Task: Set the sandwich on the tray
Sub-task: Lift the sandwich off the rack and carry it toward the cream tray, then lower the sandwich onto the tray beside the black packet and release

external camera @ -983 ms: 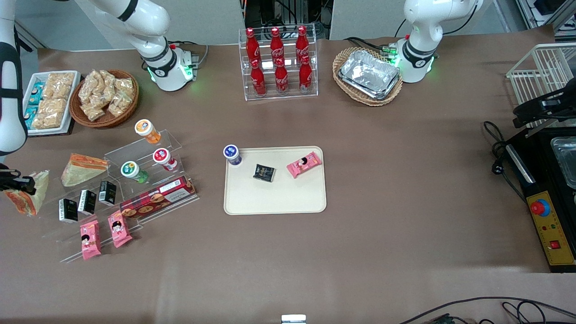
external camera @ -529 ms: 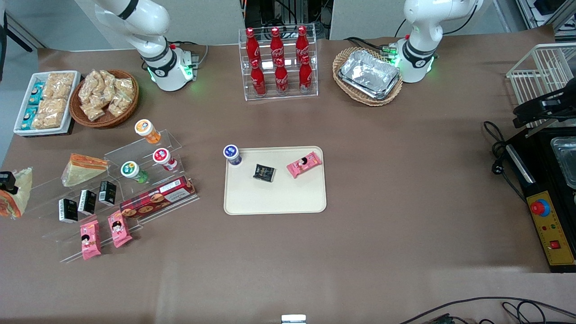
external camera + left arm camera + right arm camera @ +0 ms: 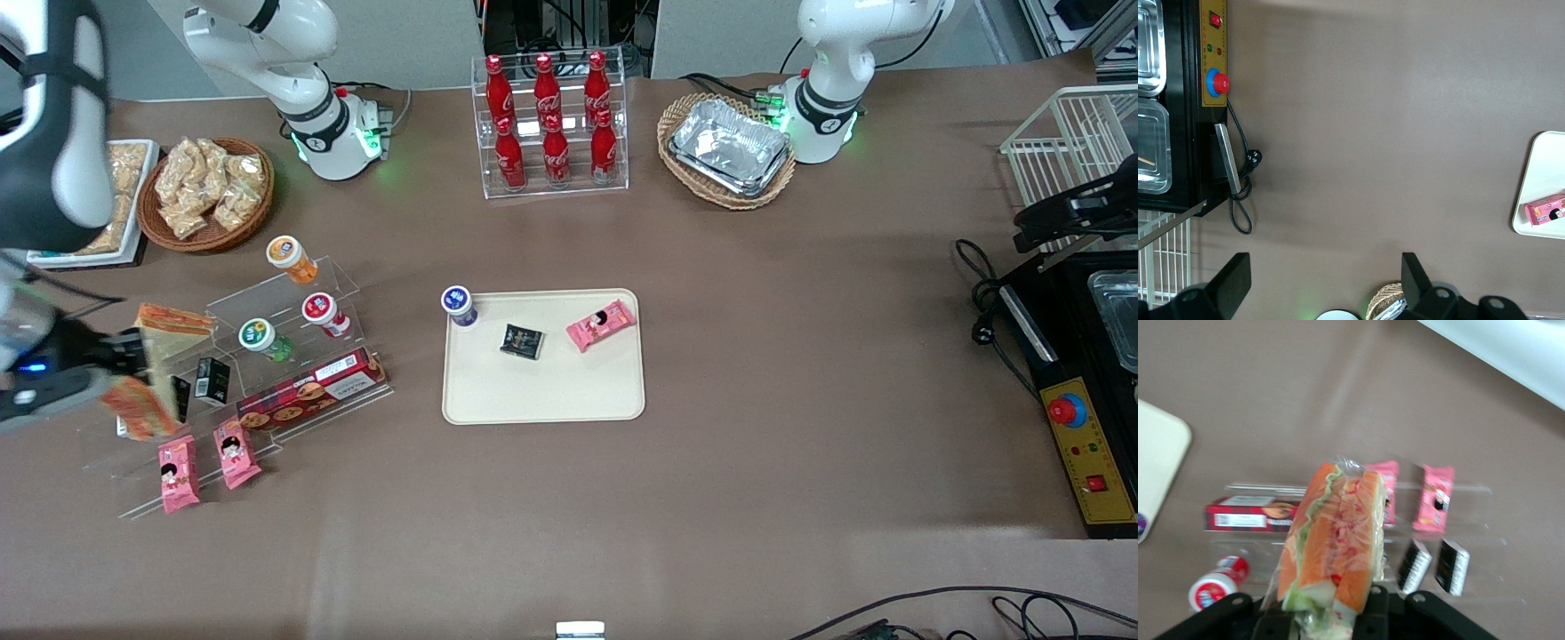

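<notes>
My right gripper (image 3: 124, 369) is shut on the sandwich (image 3: 135, 407), a clear-wrapped wedge with orange and green filling. It hangs over the acrylic stand at the working arm's end of the table. The right wrist view shows that sandwich (image 3: 1335, 540) standing up between the jaws of the gripper (image 3: 1331, 610). A second sandwich (image 3: 178, 320) lies on the stand, partly hidden by the gripper. The cream tray (image 3: 542, 391) lies at the table's middle, well away from the gripper toward the parked arm's end. One rounded corner of the tray (image 3: 1158, 453) shows in the wrist view.
The tray carries a blue-capped bottle (image 3: 457, 304), a black packet (image 3: 521, 340) and a pink packet (image 3: 602, 324). The acrylic stand (image 3: 293, 284) holds small bottles, black packets, a red biscuit box (image 3: 311, 389) and pink packets (image 3: 178, 474). A cola rack (image 3: 551, 124) and snack baskets stand farther back.
The gripper has carried the sandwich from the table's edge inward, over the acrylic stand, toward the tray. The arm's forearm has swung into the front view.
</notes>
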Action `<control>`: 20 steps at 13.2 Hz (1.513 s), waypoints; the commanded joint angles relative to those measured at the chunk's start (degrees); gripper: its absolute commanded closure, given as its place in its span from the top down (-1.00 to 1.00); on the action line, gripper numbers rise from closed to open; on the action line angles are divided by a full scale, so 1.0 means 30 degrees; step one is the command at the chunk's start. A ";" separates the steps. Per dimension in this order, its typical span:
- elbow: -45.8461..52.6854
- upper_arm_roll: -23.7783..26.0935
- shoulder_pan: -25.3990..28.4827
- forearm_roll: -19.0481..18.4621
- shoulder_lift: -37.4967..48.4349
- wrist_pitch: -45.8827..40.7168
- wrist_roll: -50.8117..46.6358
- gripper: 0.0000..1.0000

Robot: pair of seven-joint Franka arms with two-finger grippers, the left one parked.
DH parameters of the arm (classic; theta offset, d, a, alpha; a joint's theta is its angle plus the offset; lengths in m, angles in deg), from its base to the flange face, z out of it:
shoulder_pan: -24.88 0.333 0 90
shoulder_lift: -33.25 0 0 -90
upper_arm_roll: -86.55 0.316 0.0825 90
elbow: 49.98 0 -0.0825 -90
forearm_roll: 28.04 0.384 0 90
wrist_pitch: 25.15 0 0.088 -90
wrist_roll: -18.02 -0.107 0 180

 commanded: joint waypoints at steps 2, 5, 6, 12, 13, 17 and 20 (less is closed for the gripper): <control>0.0356 0.0167 0.2921 0.0295 -0.0267 -0.0527 0.0067 -0.39; 0.0386 0.1451 0.4360 0.0297 -0.0940 0.0204 0.0214 -0.39; 0.0386 0.2008 0.4770 0.0268 -0.1146 0.0381 0.0360 -0.39; 0.0356 0.2423 0.7907 0.0296 -0.2667 0.1787 0.3052 -0.38; 0.0356 0.2714 0.7938 0.0326 -0.3048 0.2224 0.3955 -0.38; 0.0356 0.2864 0.8200 0.0561 -0.4631 0.3748 0.5979 -0.38; 0.0356 0.2864 0.8318 0.0560 -0.5831 0.5912 0.8061 -0.38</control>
